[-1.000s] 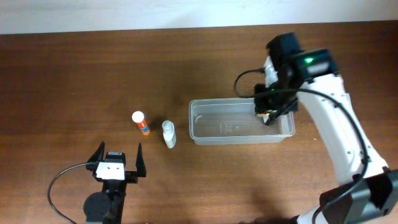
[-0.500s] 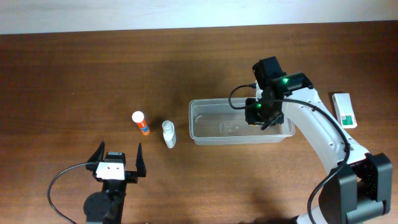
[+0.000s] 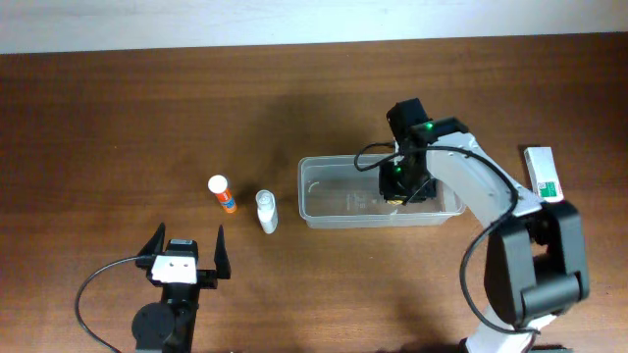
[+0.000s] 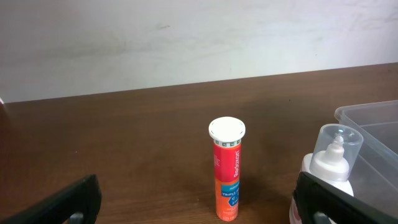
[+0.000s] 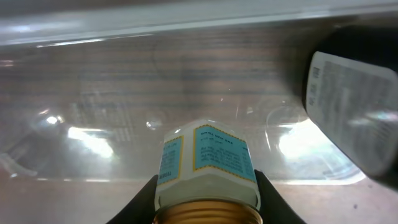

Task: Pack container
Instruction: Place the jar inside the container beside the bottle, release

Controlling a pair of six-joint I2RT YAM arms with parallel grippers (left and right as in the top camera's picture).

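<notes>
Obs.: the container sits on the table. The right gripper is down inside it, toward its right half, fingers closed on the sides of a small gold-lidded jar. Well to the container's left and nearer the front edge, the left gripper stands wide open, holding nothing.

Risks (my judgement):
- The jar hangs close to the tub floor. Let go while tilted, it may roll or tip.
- A dark labelled item lies just right of the jar inside the container. A sideways shift could knock it.
- The arm reaches over the rim, so lifting out at a slant could catch the wall and drag the light tub.
- An orange tube and a clear-capped white bottle stand upright just left of the container. Both look easy to topple.

Writing: tube label runs vertically, possibly "Redoxon", not certain. Print on the jar and dark item is unreadable. A white-and-green box to the container's right shows no legible text.
</notes>
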